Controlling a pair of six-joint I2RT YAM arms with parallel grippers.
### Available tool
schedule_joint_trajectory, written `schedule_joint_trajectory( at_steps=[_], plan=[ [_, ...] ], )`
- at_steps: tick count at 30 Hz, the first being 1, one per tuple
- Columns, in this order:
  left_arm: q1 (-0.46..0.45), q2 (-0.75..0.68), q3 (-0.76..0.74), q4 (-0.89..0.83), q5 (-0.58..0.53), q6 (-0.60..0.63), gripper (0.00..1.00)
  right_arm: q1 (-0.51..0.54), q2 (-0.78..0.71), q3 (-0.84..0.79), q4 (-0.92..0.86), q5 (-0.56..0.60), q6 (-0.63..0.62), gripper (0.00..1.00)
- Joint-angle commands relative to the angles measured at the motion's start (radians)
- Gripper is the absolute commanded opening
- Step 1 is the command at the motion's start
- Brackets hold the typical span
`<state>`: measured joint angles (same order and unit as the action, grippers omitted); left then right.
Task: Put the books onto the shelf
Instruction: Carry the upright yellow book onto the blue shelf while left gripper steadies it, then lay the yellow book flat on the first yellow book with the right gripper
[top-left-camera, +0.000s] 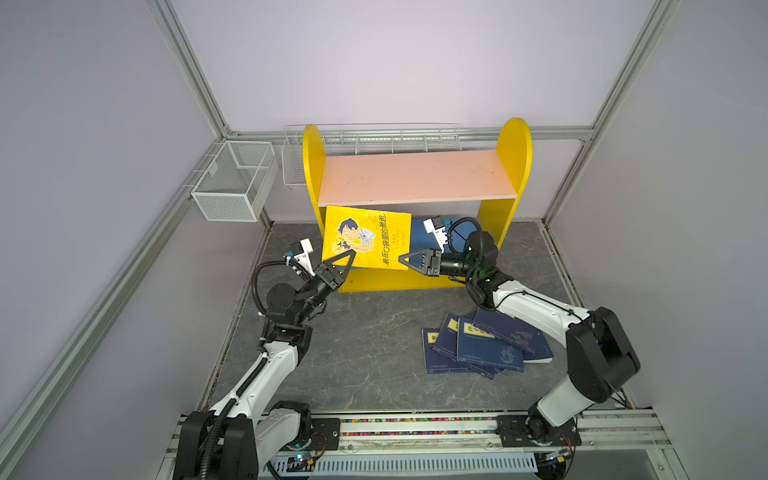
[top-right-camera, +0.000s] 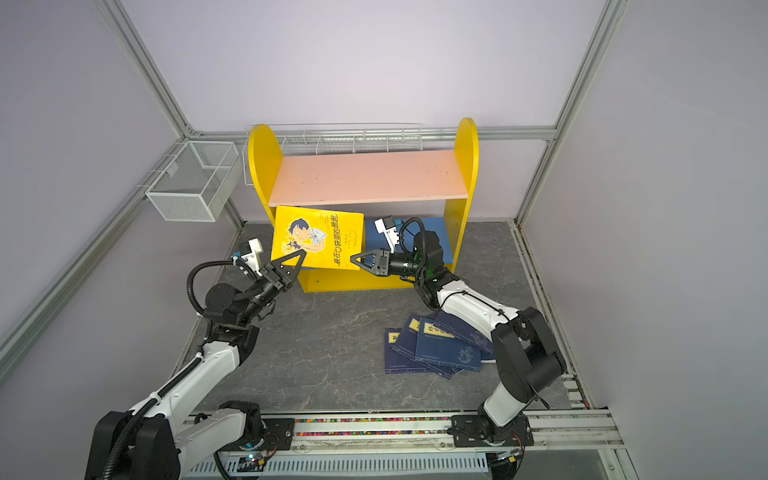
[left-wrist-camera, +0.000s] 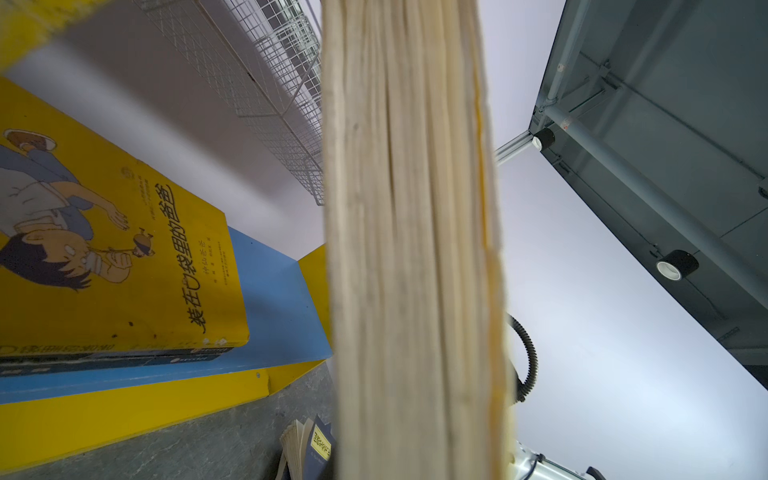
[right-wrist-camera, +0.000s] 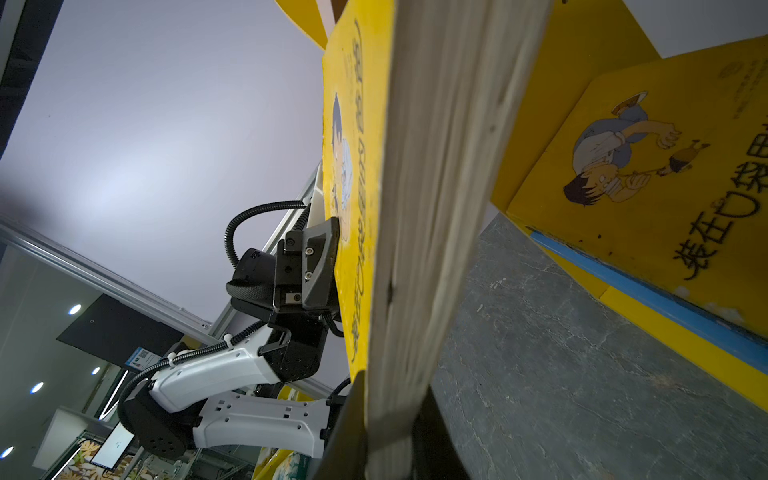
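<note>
Since the right claw (top-left-camera: 402, 259) pinches a corner of the yellow book (top-left-camera: 365, 239), held up before the shelf (top-left-camera: 513, 145), while the left claw (top-left-camera: 350, 255) grips it too, free neither claw before sliding it onto the blue lower board (left-wrist-camera: 270, 299).

The grey, stone-patterned tabletop (top-left-camera: 365, 332) carries the shelf (top-left-camera: 513, 166) at its far middle and a fanned, overlapping pile of navy books (top-left-camera: 486, 349) lying flat toward the near right.
</note>
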<state>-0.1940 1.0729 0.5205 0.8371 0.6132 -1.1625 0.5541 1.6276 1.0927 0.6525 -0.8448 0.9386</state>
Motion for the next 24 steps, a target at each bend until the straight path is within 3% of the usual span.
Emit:
schedule_joint_trajectory(
  at_steps=[1, 3, 5, 8, 11, 17, 21, 24],
  plan=[
    [-0.013, 0.003, -0.009, -0.064, -0.012, 0.07, 0.49, -0.008, -0.012, 0.001, 0.092, 0.017, 0.031, 0.08],
    [-0.013, -0.021, -0.007, -0.136, -0.047, 0.115, 0.7, -0.028, -0.003, 0.009, 0.072, 0.017, 0.023, 0.07],
    [-0.013, -0.056, 0.01, -0.263, -0.094, 0.161, 0.79, -0.041, 0.005, 0.031, 0.014, 0.011, -0.013, 0.07],
    [-0.013, -0.125, 0.037, -0.485, -0.196, 0.254, 0.81, -0.058, 0.008, 0.076, -0.106, 0.01, -0.099, 0.07],
    [-0.012, -0.211, 0.049, -0.699, -0.366, 0.321, 0.81, -0.074, 0.029, 0.156, -0.28, 0.015, -0.195, 0.07],
    [-0.012, -0.313, 0.073, -1.049, -0.691, 0.326, 0.81, -0.081, 0.113, 0.32, -0.561, 0.032, -0.332, 0.07],
    [-0.012, -0.314, 0.081, -1.184, -0.785, 0.313, 0.81, -0.081, 0.181, 0.407, -0.606, 0.02, -0.332, 0.08],
    [-0.012, -0.309, 0.071, -1.206, -0.791, 0.298, 0.8, -0.08, 0.219, 0.449, -0.603, 0.013, -0.323, 0.08]
  ],
)
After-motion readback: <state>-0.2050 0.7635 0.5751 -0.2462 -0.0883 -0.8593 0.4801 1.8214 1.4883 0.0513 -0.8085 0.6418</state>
